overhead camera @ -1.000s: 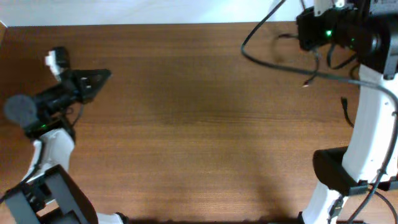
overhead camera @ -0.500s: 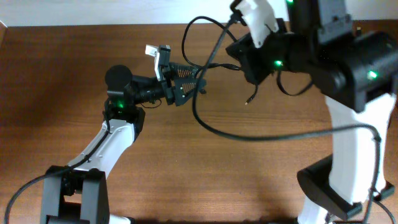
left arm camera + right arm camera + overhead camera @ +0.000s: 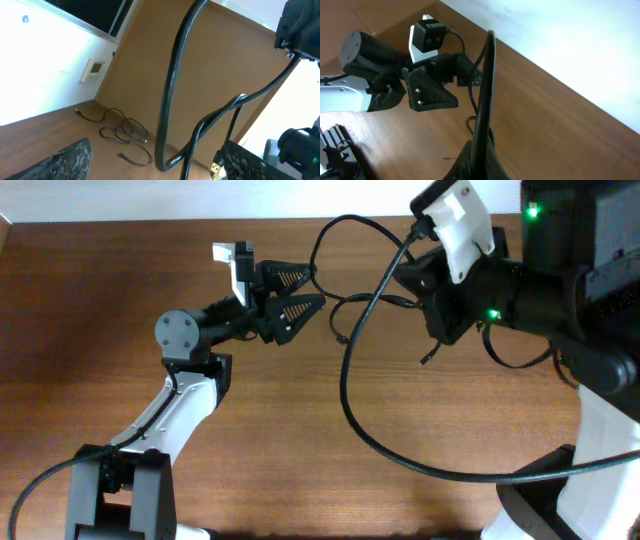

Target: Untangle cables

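A thick black cable (image 3: 346, 385) hangs in a big loop from my right gripper (image 3: 415, 268), which is shut on a thin one above the table. In the right wrist view the thin cable (image 3: 486, 80) rises straight out of the shut fingers (image 3: 477, 155). The thin black cable (image 3: 372, 302) trails between the two grippers, its loose end (image 3: 427, 360) dangling. My left gripper (image 3: 318, 286) is open and points at the loop. In the left wrist view strands of cable (image 3: 170, 95) stand in the gap between the fingers (image 3: 65, 161), unclamped. A thin cable (image 3: 127, 137) lies coiled on the wood.
The brown wooden table (image 3: 250, 440) spans the view, with a white wall along its far edge (image 3: 150, 198). The thick cable sweeps low toward the front right (image 3: 460, 475). The right arm's white base (image 3: 600, 430) stands at the right, the left arm's base (image 3: 120, 490) at the front left.
Both arms moved in from the table's sides to the middle. The right gripper carried the thin cable along, raising its loop. The left gripper went from shut to open.
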Robot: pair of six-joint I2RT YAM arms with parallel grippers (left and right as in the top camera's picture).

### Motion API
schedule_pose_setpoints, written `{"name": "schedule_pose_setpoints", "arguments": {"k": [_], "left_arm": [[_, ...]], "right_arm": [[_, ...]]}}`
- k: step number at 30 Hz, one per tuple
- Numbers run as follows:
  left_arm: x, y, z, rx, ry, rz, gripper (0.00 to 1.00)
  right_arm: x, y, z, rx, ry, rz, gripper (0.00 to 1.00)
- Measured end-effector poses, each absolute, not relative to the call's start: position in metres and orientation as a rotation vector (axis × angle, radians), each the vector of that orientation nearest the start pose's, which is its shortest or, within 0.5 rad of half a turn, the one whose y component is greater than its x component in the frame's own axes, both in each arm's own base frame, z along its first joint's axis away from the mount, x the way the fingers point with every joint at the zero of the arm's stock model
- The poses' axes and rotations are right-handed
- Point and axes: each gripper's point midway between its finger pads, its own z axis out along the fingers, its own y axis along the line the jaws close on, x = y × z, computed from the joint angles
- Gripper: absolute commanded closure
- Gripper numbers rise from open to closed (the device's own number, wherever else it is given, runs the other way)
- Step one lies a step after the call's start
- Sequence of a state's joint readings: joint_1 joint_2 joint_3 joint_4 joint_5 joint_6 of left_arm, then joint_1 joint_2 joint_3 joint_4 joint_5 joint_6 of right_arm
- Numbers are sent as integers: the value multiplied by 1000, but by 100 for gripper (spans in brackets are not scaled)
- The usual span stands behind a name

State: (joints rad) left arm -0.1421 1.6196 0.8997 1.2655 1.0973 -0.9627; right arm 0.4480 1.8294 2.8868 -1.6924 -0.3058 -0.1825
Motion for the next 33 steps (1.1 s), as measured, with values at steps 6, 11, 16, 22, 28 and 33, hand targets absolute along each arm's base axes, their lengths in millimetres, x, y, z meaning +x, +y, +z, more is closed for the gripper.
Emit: {"name": "schedule_pose_setpoints", "arguments": {"k": [6,11,16,22,28,33], "left_arm": [[382,-207,316,486,1531,-1489,100],[412,-125,211,144,1991,-1329,100],[394,31,144,-333,2155,-1059,100],[385,-86,278,221,1957,-1078,100],[347,-98,384,351,1740,-1017,100],[347,-98,383,336,1751,-1029,100]], "right_arm": [[279,215,470,-913,2028,527,96],[299,189,462,-817,2083,312,96],[264,140,511,-657,1958,223,75],[326,180,425,-759,2232,234,1],[356,197,375,-806,2364,223,8],[376,211,381,-796,2294,253,96]]}}
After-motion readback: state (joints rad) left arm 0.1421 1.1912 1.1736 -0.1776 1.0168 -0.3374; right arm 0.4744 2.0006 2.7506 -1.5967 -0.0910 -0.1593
